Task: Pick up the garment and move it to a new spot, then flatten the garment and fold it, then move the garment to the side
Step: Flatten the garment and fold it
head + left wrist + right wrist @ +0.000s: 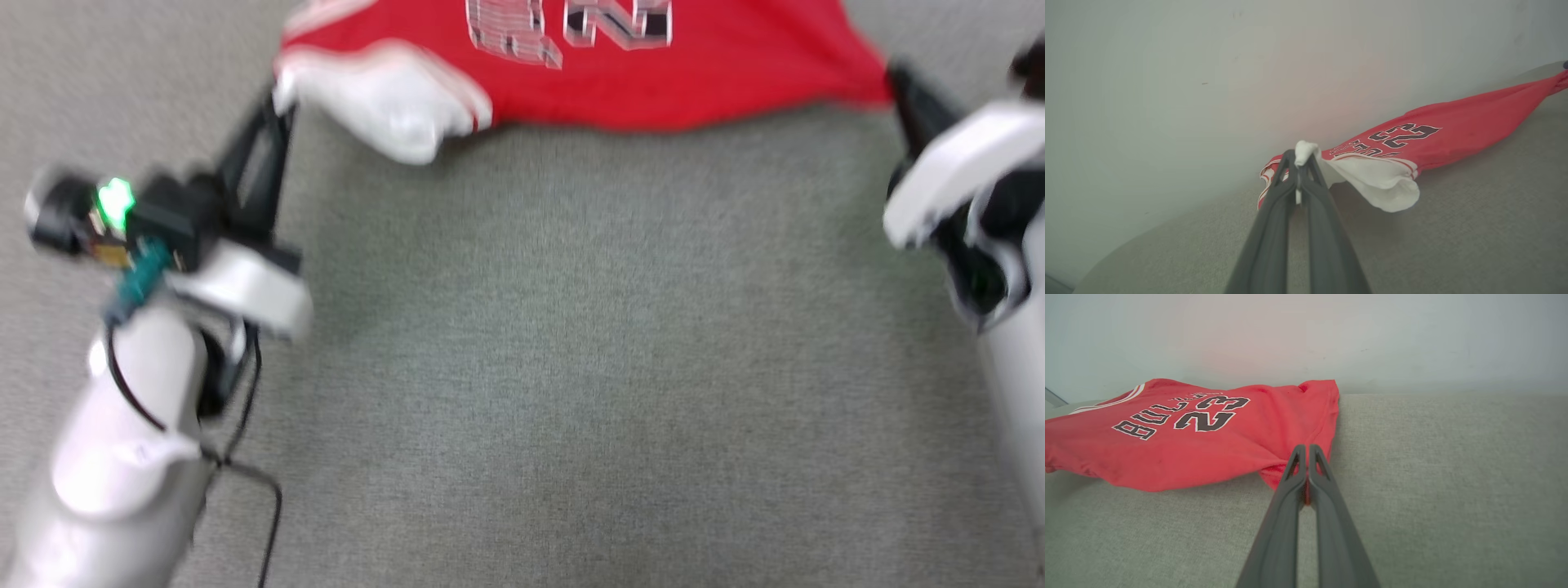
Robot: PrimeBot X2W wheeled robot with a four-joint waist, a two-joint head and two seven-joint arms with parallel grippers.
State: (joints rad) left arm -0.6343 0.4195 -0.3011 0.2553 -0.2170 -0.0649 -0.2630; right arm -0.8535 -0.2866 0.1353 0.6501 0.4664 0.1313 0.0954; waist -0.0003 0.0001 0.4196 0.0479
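Our left gripper (1300, 159) and right gripper (1306, 451) clamp the garment (1208, 457) by sleeve and hem, stretching it between them, likely to flatten it.

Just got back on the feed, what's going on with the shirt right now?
Both arms have the red jersey pinched and pulled out between them over the grey fabric surface. The left gripper is shut on white cloth at the sleeve end, and the white sleeve droops beside it. The right gripper is shut on a red corner at the hem end. The printed side faces up, and the jersey is not folded yet.
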